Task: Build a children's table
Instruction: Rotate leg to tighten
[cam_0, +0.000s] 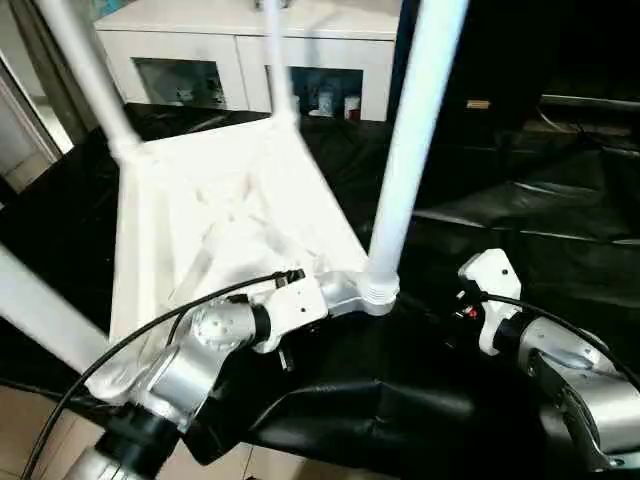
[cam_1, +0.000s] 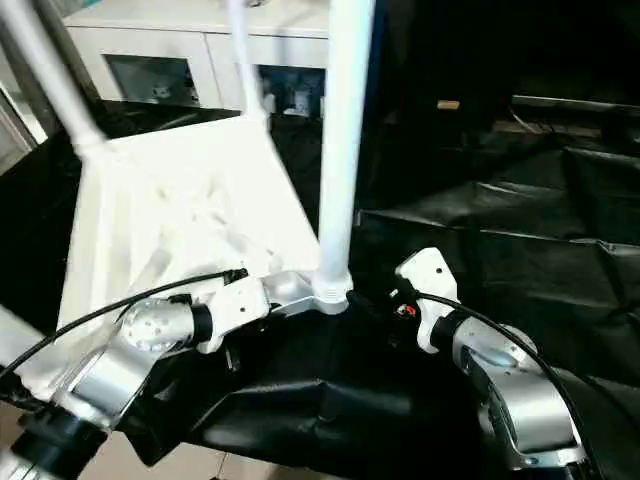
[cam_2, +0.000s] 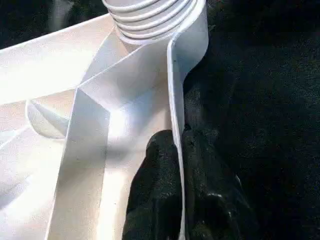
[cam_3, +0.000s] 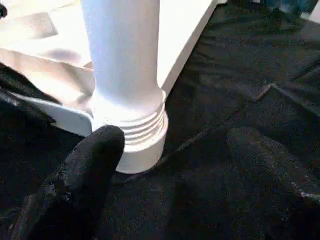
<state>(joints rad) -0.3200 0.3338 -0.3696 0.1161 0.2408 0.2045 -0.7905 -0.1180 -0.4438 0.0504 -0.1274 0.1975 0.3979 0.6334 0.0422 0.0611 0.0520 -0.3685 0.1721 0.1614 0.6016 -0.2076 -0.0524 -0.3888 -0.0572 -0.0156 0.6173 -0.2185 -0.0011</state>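
Observation:
The children's table lies upside down on a black cloth, ribbed underside up, with white legs rising from its corners. The nearest leg stands in its corner socket. My left gripper is shut on the thin rim of the table top right beside that socket, one finger inside the rim and one outside. My right gripper is open just to the right of the same leg's threaded base. One finger sits close to the base and the other stays well apart over the cloth.
Other legs rise at the far left, the back and the near left. A white glass-door cabinet stands behind. Wrinkled black cloth covers the surface to the right. Floor shows past the cloth's front edge.

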